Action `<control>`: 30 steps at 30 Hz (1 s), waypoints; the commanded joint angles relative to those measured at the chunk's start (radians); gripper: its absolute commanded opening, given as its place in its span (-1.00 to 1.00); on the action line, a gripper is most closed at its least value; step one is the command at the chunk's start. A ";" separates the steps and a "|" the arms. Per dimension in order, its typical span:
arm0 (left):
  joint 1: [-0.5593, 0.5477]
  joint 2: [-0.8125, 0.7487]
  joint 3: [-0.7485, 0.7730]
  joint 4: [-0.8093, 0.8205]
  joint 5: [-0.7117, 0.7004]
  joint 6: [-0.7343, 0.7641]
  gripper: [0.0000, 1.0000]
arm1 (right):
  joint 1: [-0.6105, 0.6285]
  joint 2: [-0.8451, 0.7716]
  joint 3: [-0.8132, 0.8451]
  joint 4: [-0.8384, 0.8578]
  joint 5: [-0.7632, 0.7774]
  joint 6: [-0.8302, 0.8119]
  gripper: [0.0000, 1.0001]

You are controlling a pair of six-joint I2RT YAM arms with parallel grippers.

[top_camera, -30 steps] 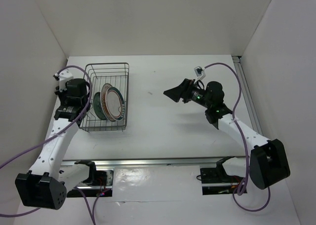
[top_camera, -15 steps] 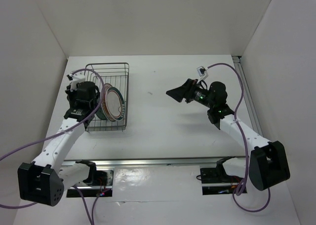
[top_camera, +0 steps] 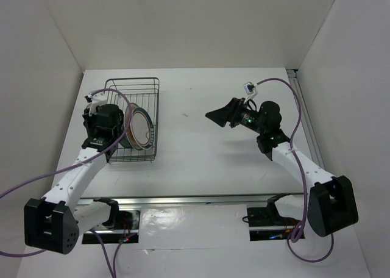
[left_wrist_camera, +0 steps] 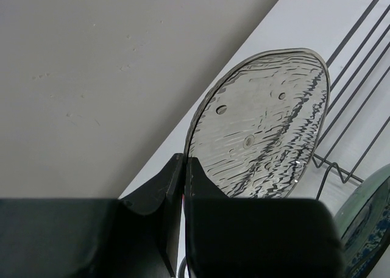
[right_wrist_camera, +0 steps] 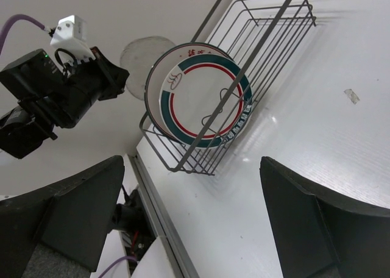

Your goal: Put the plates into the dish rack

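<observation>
Left pincer (left_wrist_camera: 184,168): closed on the lower edge of the translucent beige plate, fingers pressed together with the rim between them; it hangs over the left side of the dish rack.
Translucent beige plate (left_wrist_camera: 262,125): held on edge, rippled face turned to the left wrist camera; it rises above the rack's left rim. Contact with the wires cannot be told.
Teal-blue plate (left_wrist_camera: 368,211): on edge inside the rack, just right of the held plate; only a sliver shows.
Dish rack (top_camera: 133,80): dark wire basket at the far left of the table, long axis running near to far.
Banded plate (right_wrist_camera: 204,95): white with teal and red rings; stands on edge in the rack's near half, leaning slightly, face turned right.
Table (top_camera: 201,150): white surface carrying the rack.
Right pincer (top_camera: 217,115): fingers spread wide, gripping nothing; raised above the table right of centre, pointing left toward the rack, well apart from it.
</observation>
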 commanded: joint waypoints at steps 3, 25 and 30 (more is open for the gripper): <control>-0.002 -0.024 -0.017 0.067 0.014 -0.010 -1.00 | -0.006 -0.040 0.000 0.037 -0.014 0.002 0.98; -0.011 -0.047 0.045 -0.069 0.066 -0.151 0.63 | -0.006 -0.020 0.028 -0.031 -0.005 -0.064 1.00; -0.011 -0.255 0.130 -0.189 0.265 -0.249 1.00 | -0.006 -0.020 0.114 -0.256 0.123 -0.189 1.00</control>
